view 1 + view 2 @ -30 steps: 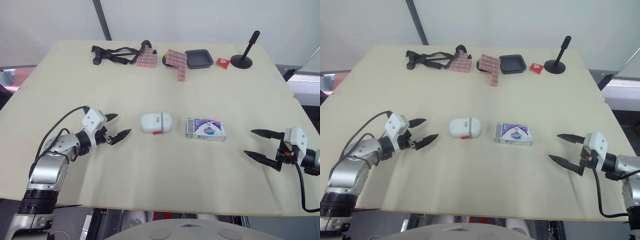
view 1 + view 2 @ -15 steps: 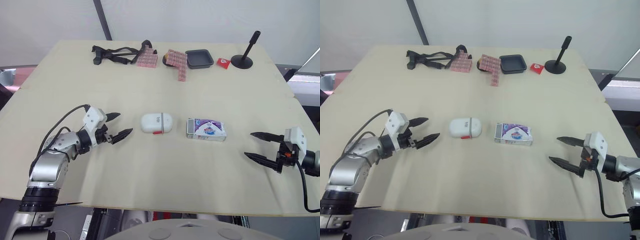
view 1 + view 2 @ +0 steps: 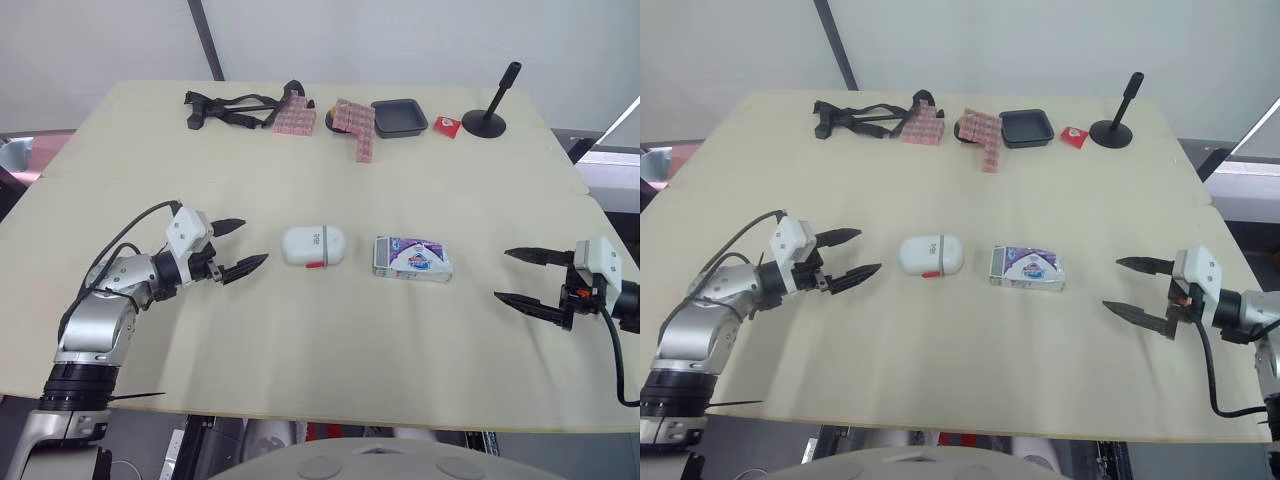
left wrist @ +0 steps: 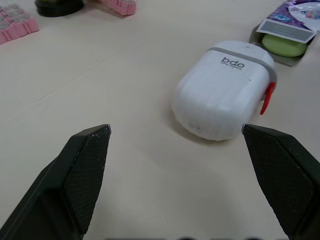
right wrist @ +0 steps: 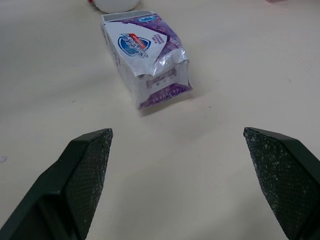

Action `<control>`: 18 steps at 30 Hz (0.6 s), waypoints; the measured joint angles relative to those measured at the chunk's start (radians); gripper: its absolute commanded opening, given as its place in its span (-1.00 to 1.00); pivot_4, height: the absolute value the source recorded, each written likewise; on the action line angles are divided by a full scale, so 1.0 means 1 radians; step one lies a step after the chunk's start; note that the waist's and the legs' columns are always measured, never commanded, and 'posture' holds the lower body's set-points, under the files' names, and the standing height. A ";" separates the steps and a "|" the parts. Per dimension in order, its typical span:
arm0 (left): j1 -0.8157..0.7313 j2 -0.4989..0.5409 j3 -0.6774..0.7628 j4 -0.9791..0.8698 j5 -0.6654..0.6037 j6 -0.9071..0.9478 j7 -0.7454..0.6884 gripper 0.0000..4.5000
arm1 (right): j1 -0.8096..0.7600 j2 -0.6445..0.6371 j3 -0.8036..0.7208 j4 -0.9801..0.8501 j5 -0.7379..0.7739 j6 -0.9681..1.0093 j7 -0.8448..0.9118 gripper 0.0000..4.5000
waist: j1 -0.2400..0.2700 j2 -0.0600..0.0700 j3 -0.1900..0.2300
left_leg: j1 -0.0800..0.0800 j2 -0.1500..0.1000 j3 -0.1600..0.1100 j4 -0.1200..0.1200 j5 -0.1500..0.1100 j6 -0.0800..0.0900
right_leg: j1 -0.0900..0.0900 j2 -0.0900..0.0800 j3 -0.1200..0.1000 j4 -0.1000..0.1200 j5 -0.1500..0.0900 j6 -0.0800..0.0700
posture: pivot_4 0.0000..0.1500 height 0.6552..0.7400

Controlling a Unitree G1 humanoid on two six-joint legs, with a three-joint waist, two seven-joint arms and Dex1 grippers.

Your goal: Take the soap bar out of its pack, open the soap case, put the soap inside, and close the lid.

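A white soap case (image 3: 312, 246) with a red clasp lies shut at the table's middle. To its right lies the purple-and-white soap pack (image 3: 411, 259), and the green soap bar (image 4: 284, 45) shows at its open end, which faces the case. My left gripper (image 3: 238, 246) stands open a short way left of the case, fingers pointing at it. My right gripper (image 3: 521, 277) stands open near the table's right edge, well to the right of the pack (image 5: 146, 57) and pointing at it. Neither holds anything.
Along the far edge lie black straps (image 3: 228, 108), pink blister packs (image 3: 294, 120), a dark tray (image 3: 398, 116), a small red packet (image 3: 446, 126) and a black stand (image 3: 486, 118). The table's front edge (image 3: 330, 420) runs close below both arms.
My left gripper has edged slightly right toward the case and lifted a little. My right gripper has drifted right and slightly up. Case and pack have not moved.
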 measured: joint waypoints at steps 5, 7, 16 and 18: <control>0.045 0.012 -0.038 -0.106 -0.038 0.009 -0.067 0.98 | -0.109 -0.034 0.069 -0.063 -0.004 0.117 0.010 1.00 | 0.004 0.000 0.000 | 0.000 0.000 0.000 0.000 0.000 0.000 | 0.000 0.000 0.000 0.001 0.000 0.000 | 1.00 1.00; 0.072 0.011 -0.050 -0.130 -0.049 0.013 -0.076 0.98 | -0.139 -0.037 0.098 -0.084 -0.014 0.147 0.013 1.00 | 0.006 0.000 0.000 | 0.000 0.001 0.000 0.000 0.000 0.000 | 0.000 0.001 0.000 0.001 0.000 0.000 | 1.00 1.00; 0.199 -0.040 -0.119 -0.238 -0.034 -0.030 -0.038 0.98 | -0.303 -0.023 0.259 -0.057 -0.100 0.180 0.034 1.00 | 0.006 0.000 0.000 | -0.003 0.001 0.000 0.001 0.000 0.000 | -0.003 0.001 0.000 0.002 0.000 0.000 | 1.00 1.00; 0.209 -0.041 -0.123 -0.239 -0.030 -0.036 -0.028 0.98 | -0.314 -0.017 0.278 -0.045 -0.106 0.180 0.038 1.00 | 0.006 0.000 0.000 | -0.003 0.001 0.000 0.001 0.000 0.000 | -0.003 0.001 0.000 0.002 0.000 0.000 | 1.00 1.00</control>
